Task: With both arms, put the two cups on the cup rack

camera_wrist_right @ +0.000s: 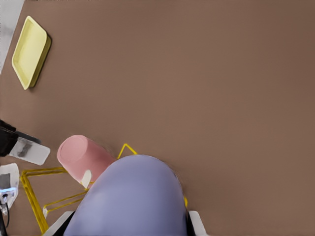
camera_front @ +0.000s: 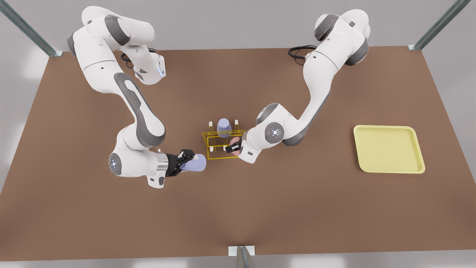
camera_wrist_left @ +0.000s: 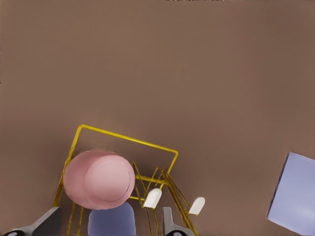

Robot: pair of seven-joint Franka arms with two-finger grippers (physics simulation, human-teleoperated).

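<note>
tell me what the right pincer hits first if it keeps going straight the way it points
Probably the cup rack: the right pincer, holding the lavender cup, points at its near end, cup leading. Height is unclear. The left pincer sits by the pink cup.

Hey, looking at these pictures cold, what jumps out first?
The bright yellow cup rack at the table's centre, with a lavender cup already on a peg. The left claw, from the front view's right, is at the pink cup on the rack. The right claw, from the front view's left, holds a second lavender cup near the rack.
</note>
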